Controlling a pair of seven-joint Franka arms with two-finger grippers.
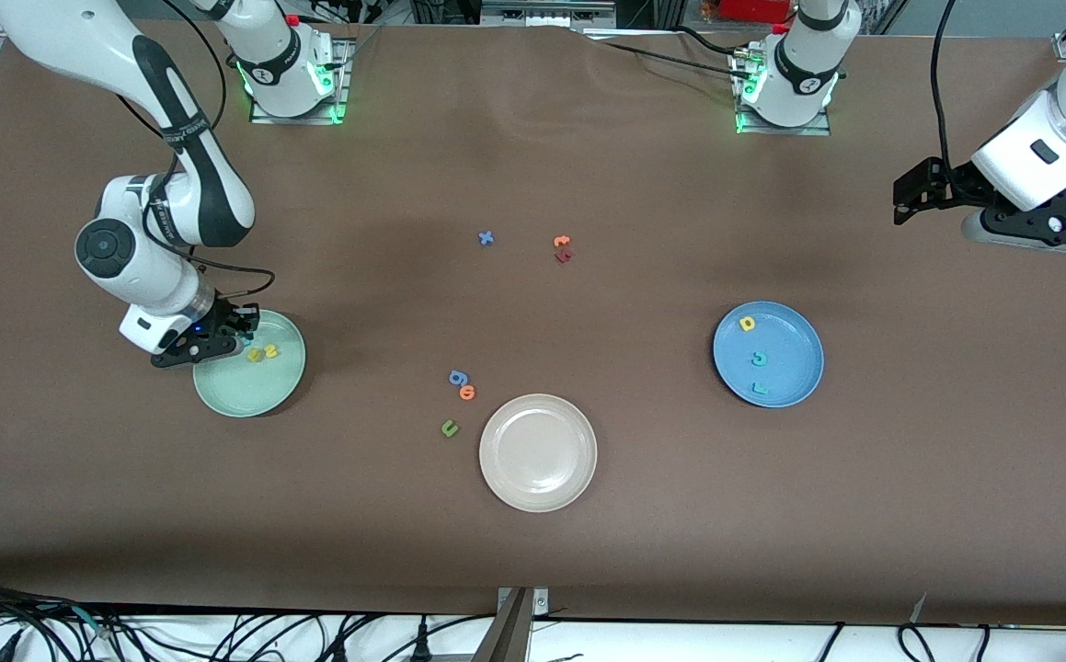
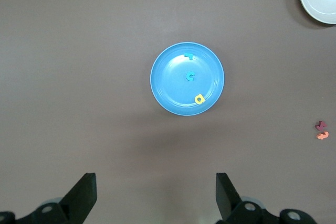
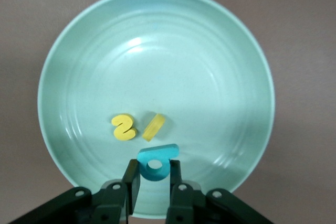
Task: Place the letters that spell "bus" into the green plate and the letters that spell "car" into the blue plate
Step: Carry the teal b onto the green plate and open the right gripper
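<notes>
My right gripper (image 3: 154, 167) is shut on the teal b (image 3: 156, 162) just above the green plate (image 3: 210, 66), near the rim on the right arm's side. Two yellow letters, the s (image 3: 124, 127) and the u (image 3: 154, 127), lie in that plate beside the held b. In the front view the right gripper (image 1: 236, 338) hangs over the green plate (image 1: 243, 391). The blue plate (image 1: 795, 354) holds a yellow a (image 1: 748, 323), a teal c (image 1: 758, 359) and a teal r (image 1: 759, 388). My left gripper (image 2: 156, 198) is open, raised high at the left arm's end of the table, and waits.
A beige plate (image 1: 538, 451) lies nearest the front camera. Beside it are a green u (image 1: 449, 428), an orange letter (image 1: 467, 393) and a blue g (image 1: 457, 377). Mid-table lie a blue x (image 1: 486, 238), an orange letter (image 1: 561, 242) and a dark red one (image 1: 563, 256).
</notes>
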